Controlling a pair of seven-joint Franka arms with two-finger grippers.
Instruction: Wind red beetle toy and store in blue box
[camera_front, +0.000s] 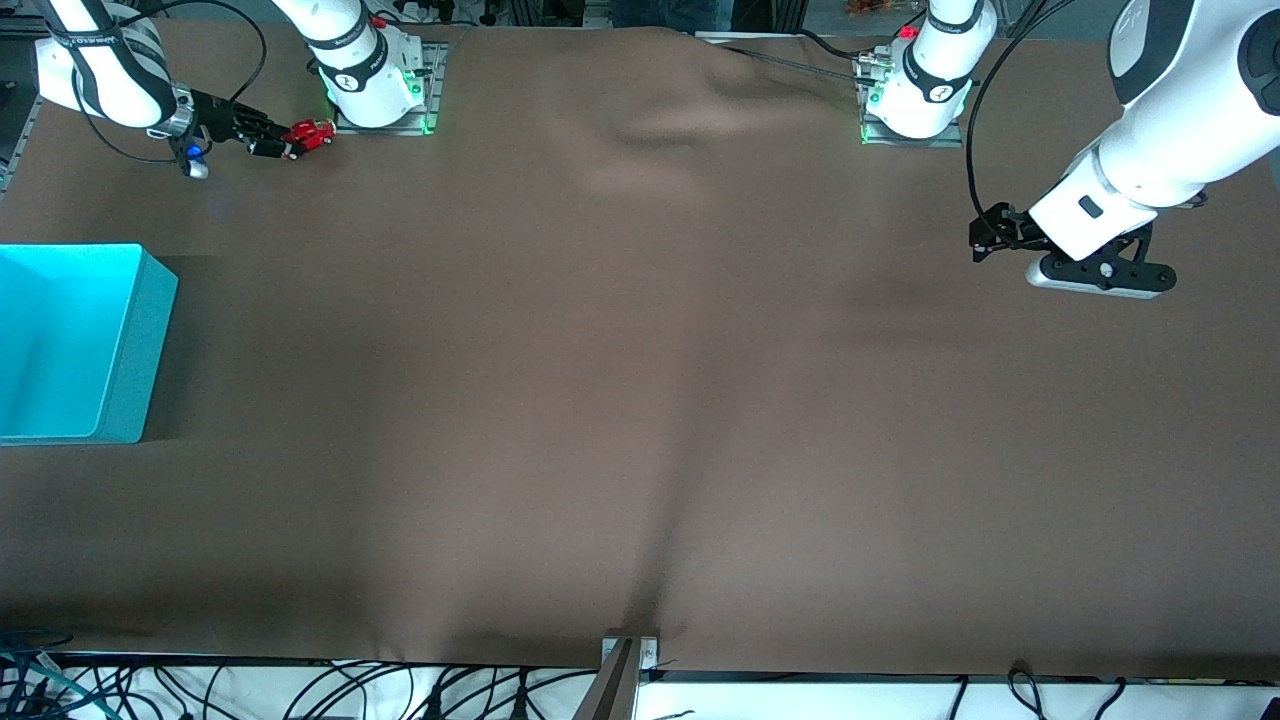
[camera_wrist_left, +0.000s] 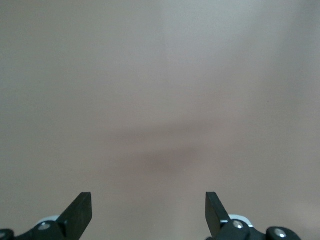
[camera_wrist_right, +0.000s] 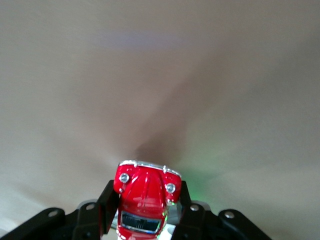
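Brown cloth tabletop (camera_front: 640, 400), wrinkled; blue box (camera_front: 140, 340) at the right arm's end. Right gripper (camera_front: 290, 140) low beside its own base, fingers clamped on the red beetle toy (camera_front: 310, 133). Left gripper (camera_front: 985, 240) waiting over bare cloth.

Left wrist view: fingers (camera_wrist_left: 80, 212) spread wide, holding nothing.

Right wrist view: red beetle toy (camera_wrist_right: 145, 192) pinched across its flanks, nose outward. Probably light, rigid, glossy and slippery; best held by the sides.

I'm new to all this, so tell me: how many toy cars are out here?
1. The red beetle toy is clamped in the right end effector, low over the table near the right arm's base. The blue box is partly out of view, so something inside may be hidden.
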